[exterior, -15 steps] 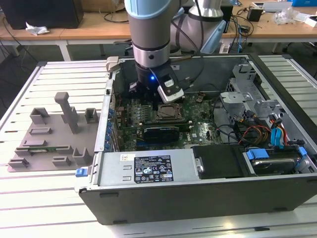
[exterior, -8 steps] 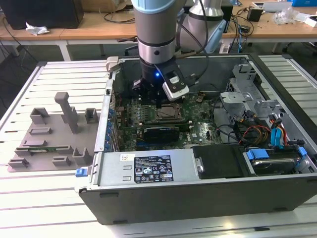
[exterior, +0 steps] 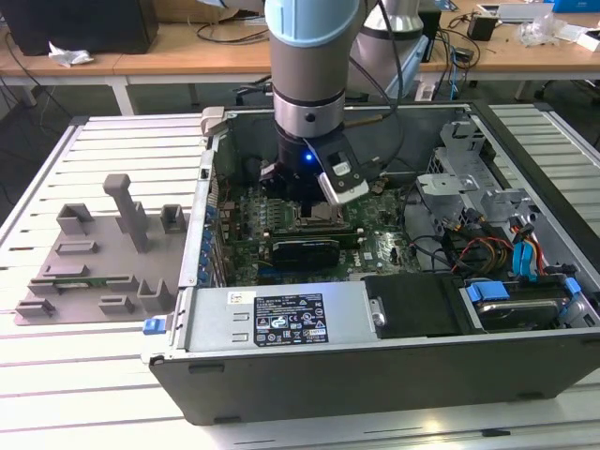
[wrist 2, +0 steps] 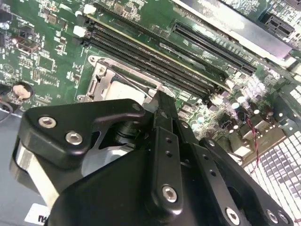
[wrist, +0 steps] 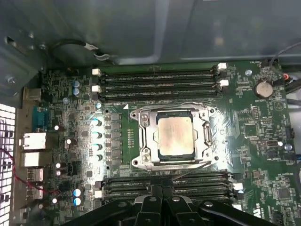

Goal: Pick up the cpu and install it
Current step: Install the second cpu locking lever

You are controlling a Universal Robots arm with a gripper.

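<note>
The cpu (wrist: 175, 136) lies flat inside the metal-framed socket (wrist: 143, 141) in the middle of the green motherboard (wrist: 263, 141), its silvery top facing up and its edges square to the frame, so it looks already seated where it belongs rather than waiting to be fetched. In the first wrist view the gripper (wrist: 162, 203) hangs just beside the socket, over the near bank of memory slots (wrist: 164, 186), and nothing is visible between its black parts; the fingers are pressed together. In the second wrist view the gripper body (wrist 2: 155, 155) covers most of the socket, with a pale corner of the cpu (wrist 2: 127, 92) and the thin retaining lever (wrist 2: 136, 82) lying across the frame just beyond it. In the exterior view the arm (exterior: 314, 66) reaches straight down into the open computer case (exterior: 375, 375), which lies on its side on the slatted table (exterior: 112, 375) so the board faces upward and can be reached from above. The grey fixture blocks (exterior: 103, 253) sit on the table right beside the case, toward the exterior view's left. My reading is that the placing is done and the arm is close above the socket.
</note>
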